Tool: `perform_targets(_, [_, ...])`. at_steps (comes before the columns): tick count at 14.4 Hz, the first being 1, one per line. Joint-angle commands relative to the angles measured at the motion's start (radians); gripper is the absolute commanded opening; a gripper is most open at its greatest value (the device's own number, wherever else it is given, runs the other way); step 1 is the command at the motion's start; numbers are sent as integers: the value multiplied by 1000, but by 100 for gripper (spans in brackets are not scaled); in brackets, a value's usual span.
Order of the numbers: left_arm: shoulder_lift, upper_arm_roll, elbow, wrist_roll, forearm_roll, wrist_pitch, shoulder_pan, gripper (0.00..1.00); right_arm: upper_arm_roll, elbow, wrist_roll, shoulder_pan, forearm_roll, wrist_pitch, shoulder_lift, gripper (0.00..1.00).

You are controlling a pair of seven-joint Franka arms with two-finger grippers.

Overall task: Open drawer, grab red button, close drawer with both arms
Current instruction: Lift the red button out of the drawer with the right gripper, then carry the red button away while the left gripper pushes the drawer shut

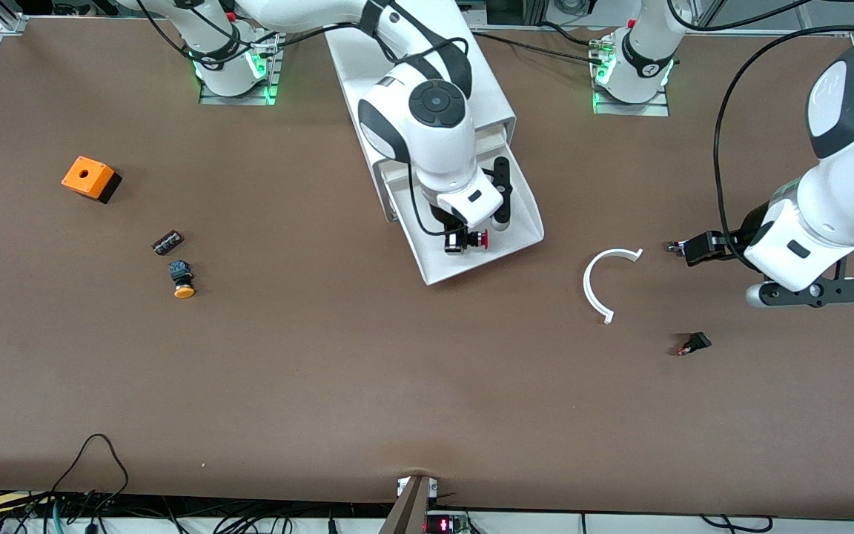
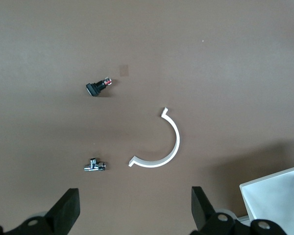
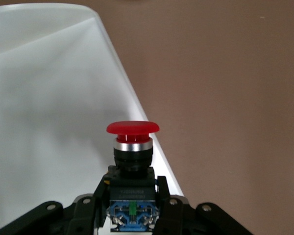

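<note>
The white cabinet (image 1: 497, 93) stands between the arm bases. Its drawer (image 1: 471, 267) is pulled out toward the front camera. It also shows in the right wrist view (image 3: 49, 98), and its corner shows in the left wrist view (image 2: 277, 196). My right gripper (image 1: 460, 241) (image 3: 132, 185) is over the drawer's front end. It is shut on the black-teal body of the button (image 1: 477, 239) (image 3: 133, 128), with the red cap sticking out past the fingers. My left gripper (image 1: 697, 248) (image 2: 134, 193) is open and empty. It hangs over the bare table beside a white arc.
A white arc (image 1: 605, 285) (image 2: 159, 147), a chrome fitting (image 2: 94, 165) and a small black part with a red tip (image 1: 694, 343) (image 2: 98, 87) lie toward the left arm's end. An orange box with a hole (image 1: 90, 178), a small black block (image 1: 167, 242) and an orange-capped button (image 1: 183, 282) lie toward the right arm's end.
</note>
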Motion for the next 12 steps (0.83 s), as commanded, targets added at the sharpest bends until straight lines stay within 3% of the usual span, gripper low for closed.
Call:
perform_targets(1, [-11, -9, -33, -34, -10, 5, 6, 100, 10, -6, 17, -62, -9, -8, -48, 33])
perform_targets(4, [-12, -17, -66, -138, -12, -13, -9, 100, -9, -6, 55, -108, -12, -8, -59, 33])
perform_targets(8, [29, -103, -84, -337, -29, -7, -29, 100, -62, -12, 193, -116, -18, -13, -58, 33])
perform_targets(10, [86, -163, -72, -350, -21, 26, -44, 100, -73, -16, 292, -139, -18, -11, -56, 33])
perform_targets(12, [133, -169, -72, -355, -13, 119, -84, 100, -73, -38, 395, -160, -20, -13, -58, 33])
